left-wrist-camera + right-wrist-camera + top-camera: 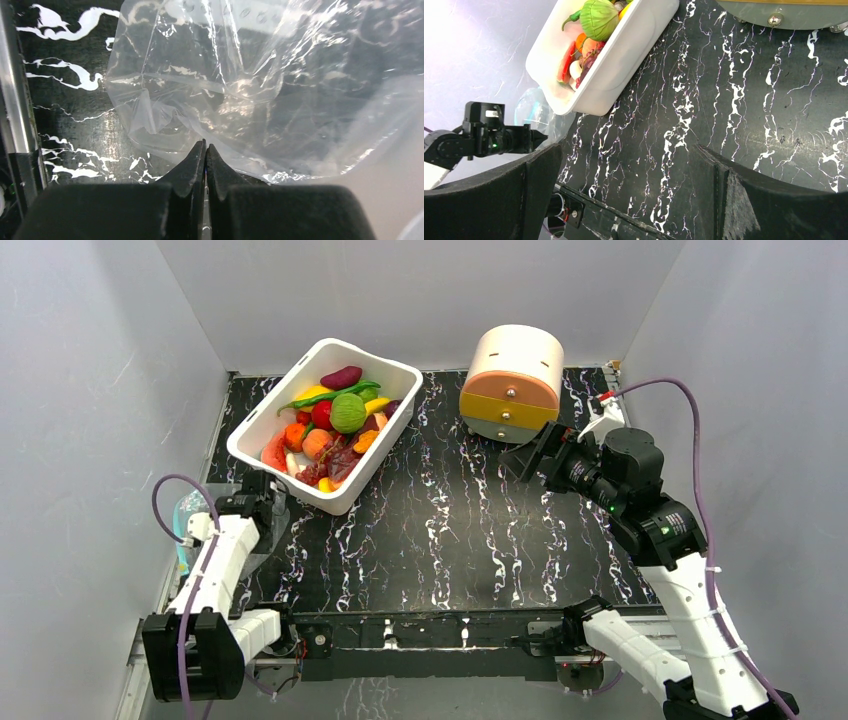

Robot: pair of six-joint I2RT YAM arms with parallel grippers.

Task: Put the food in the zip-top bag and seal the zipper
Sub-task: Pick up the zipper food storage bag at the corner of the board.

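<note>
Pressed-together black fingers of the left gripper [205,146] meet at the near edge of one zip-top bag [240,90], which lies crumpled at the left edge of the table [450,530] in the overhead view. Whether film is caught between them cannot be told. One white bin [372,455], upper left of centre, holds the visible food [330,430], with one green cabbage [348,412] on top. One round cream-and-orange drawer unit [512,380] stands at upper centre. The right gripper [624,150] is just below it, jaws spread wide and holding nothing. A broad dark marbled stretch of table runs between the two arms.
</note>
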